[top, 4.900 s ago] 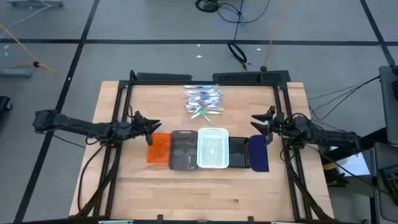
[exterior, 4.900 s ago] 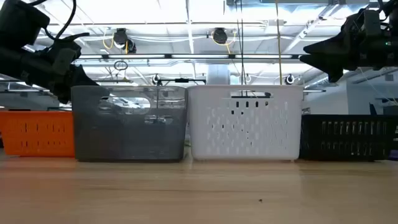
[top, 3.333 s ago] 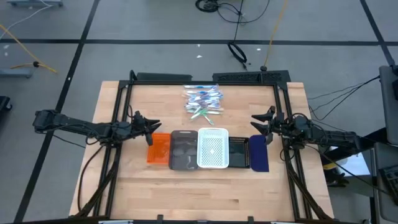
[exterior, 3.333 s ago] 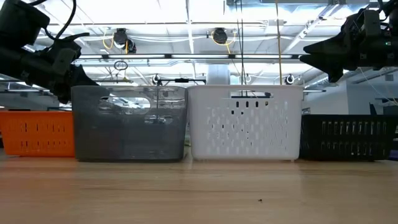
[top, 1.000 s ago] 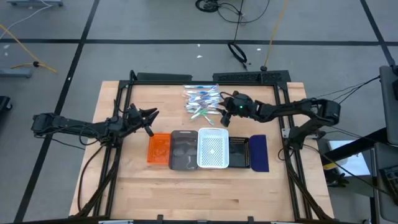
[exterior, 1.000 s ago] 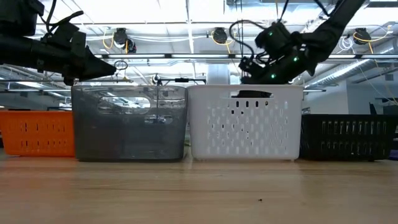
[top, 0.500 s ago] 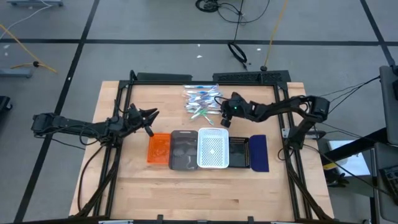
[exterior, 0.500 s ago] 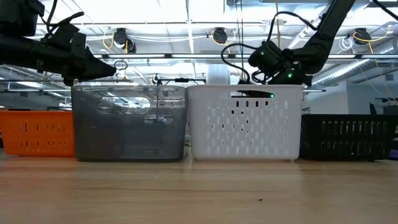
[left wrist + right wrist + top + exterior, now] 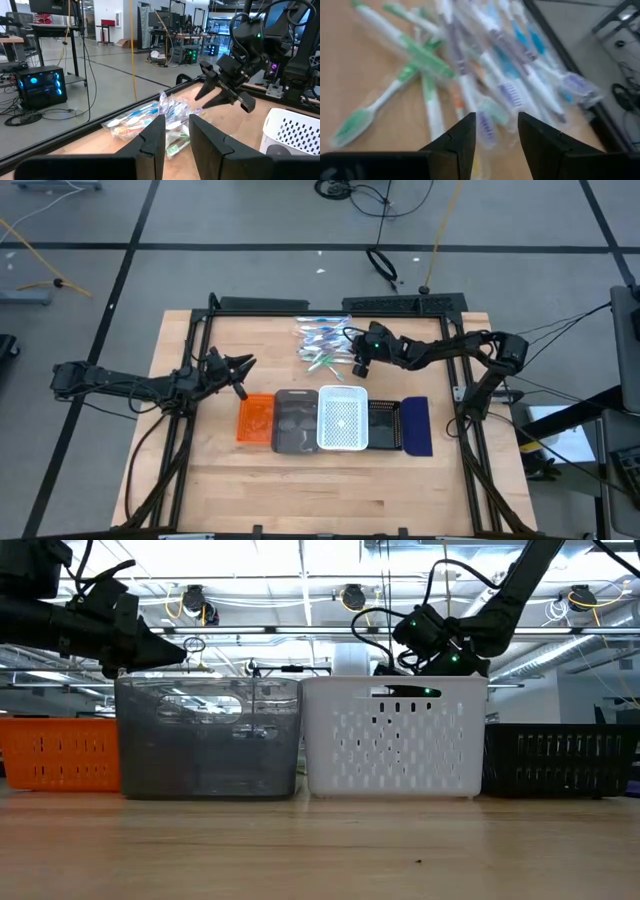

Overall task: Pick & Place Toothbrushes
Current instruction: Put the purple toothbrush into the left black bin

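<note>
Right gripper [image 9: 356, 366]: fingers [image 9: 465, 137] spread, nothing between them, hanging just above the near-right fringe of the toothbrushes [image 9: 326, 341]. In the right wrist view the gap lines up with a wrapped brush on the pile's margin; a green one lies beside it.

Toothbrushes: one loose heap, mostly in clear wrappers, at the middle of the table's far edge, well short of the tray row.

Step in hand, as you can judge it: the reach for the first pick. None of the trays can be seen to hold a brush.

Next move: you need to descend onto a single handle at the fringe, not the tangled centre, and close across its narrow width. The wrappers look slippery and overlap, so expect a neighbour to drag along.

Left gripper [image 9: 236, 371]: fingers [image 9: 150, 141] slightly parted, empty, waiting over the left part of the table [image 9: 300, 490], beyond the orange tray [image 9: 255, 418].

Trays: orange, grey [image 9: 295, 421], white [image 9: 343, 419], black [image 9: 383, 425], navy [image 9: 416, 425], in a row across the table's middle.
</note>
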